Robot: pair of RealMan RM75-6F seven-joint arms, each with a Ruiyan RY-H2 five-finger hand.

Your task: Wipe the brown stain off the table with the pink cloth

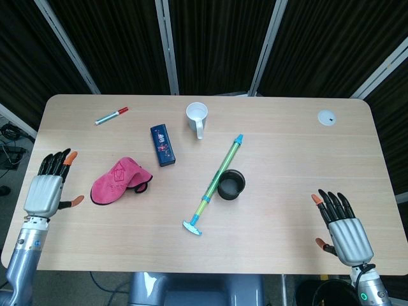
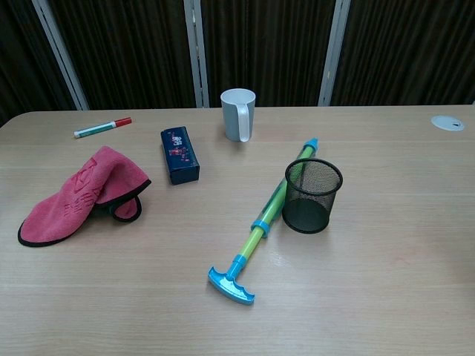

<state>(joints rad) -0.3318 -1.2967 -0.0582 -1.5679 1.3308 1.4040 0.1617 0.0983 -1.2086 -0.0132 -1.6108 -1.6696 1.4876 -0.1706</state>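
The tabletop [image 1: 287, 127] shows me no brown stain anywhere, in either the head view or the chest view, so I judge that the wiping itself is either finished or that the mark is too faint for me to make out; I cannot tell which. What I can say is that nothing is being wiped at this moment, since neither of my hands touches anything. The pink cloth [image 1: 118, 180] lies crumpled and partly folded over itself on the wood, dark lining showing at its edge, a little way to the right of my left hand [image 1: 48, 190] and slightly farther from me, clearly apart from my fingers. That left hand hovers at the near left edge, empty, fingers spread and straight. My right hand [image 1: 345, 229] sits at the near right corner, likewise empty with fingers apart, and the cloth is well away from it, across the whole width of the surface, with the water squirter [image 1: 217, 183] and the mesh cup [image 1: 231, 183] between. If any stain does remain, I would need to take up the cloth again with my left hand, the nearer one.
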